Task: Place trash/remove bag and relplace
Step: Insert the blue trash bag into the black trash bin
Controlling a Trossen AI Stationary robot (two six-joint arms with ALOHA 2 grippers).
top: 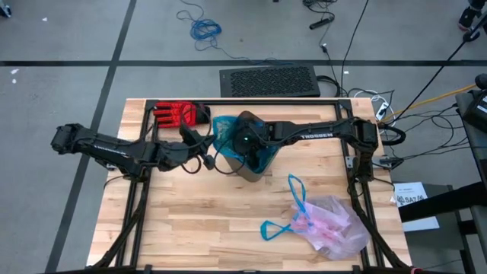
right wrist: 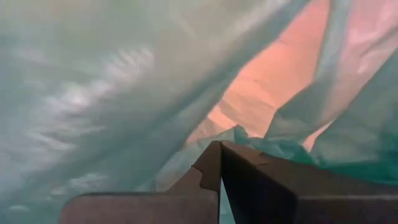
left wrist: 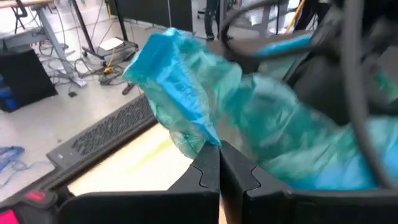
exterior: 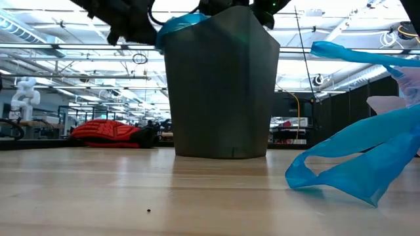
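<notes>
The bag (top: 331, 226), pinkish with blue loops, lies on the table (top: 190, 221) near the right corner, while both grippers, left (left wrist: 219, 163) and right (right wrist: 220, 163), pinch the teal bag (top: 228, 137) at the bin (exterior: 220, 85).

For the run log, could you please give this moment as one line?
left gripper: shut on teal bag | right gripper: shut inside bag, at bin | pink bag: on table
</notes>
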